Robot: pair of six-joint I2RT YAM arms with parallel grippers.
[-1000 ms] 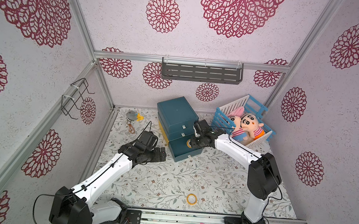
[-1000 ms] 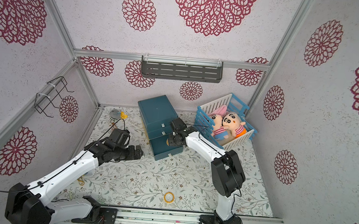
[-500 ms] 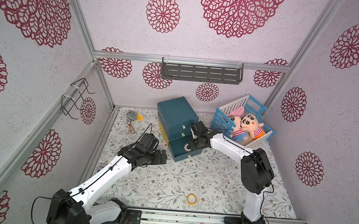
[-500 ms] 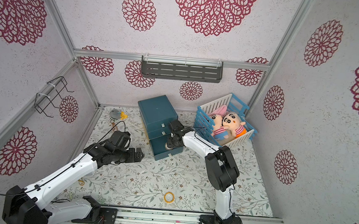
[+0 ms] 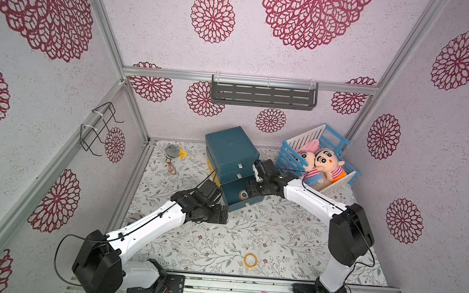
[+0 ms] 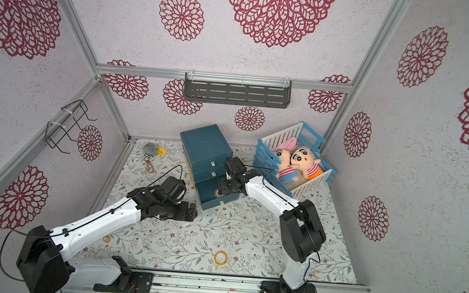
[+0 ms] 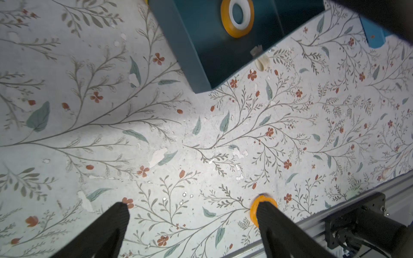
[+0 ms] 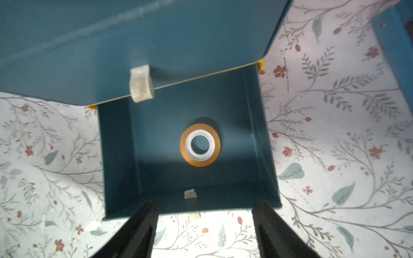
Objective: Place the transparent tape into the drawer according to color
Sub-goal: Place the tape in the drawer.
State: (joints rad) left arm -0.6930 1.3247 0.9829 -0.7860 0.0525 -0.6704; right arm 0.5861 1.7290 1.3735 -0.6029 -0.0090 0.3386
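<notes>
The dark teal cabinet with 3 drawers (image 5: 232, 147) stands at the back of the floral-printed table mat (image 5: 277, 236). Its lowest drawer (image 8: 116, 156) is pulled out, while the 2 drawers above it are closed. Inside the open drawer, 1 yellow-orange tape roll with a white core (image 8: 200, 163) lies flat on the bottom, about in the middle, and it touches no wall. The same roll shows in the left wrist view (image 7: 238, 32) and in both top views (image 5: 243, 194) (image 6: 218, 193). The right gripper (image 8: 205, 207) hangs directly above the open drawer. Its 2 black fingers (image 8: 143, 230) stand wide apart with nothing between them, and the roll lies free below. The left gripper (image 7: 194, 207) hovers over the bare mat, just beside the front corner of the drawer. Its jaws are spread fully and hold nothing. A second yellow-orange tape roll (image 5: 250, 260) lies flat on the mat near the front metal rail (image 5: 245, 282), well apart from the cabinet. In the left wrist view this roll (image 7: 253, 211) is partly hidden behind 1 finger.
</notes>
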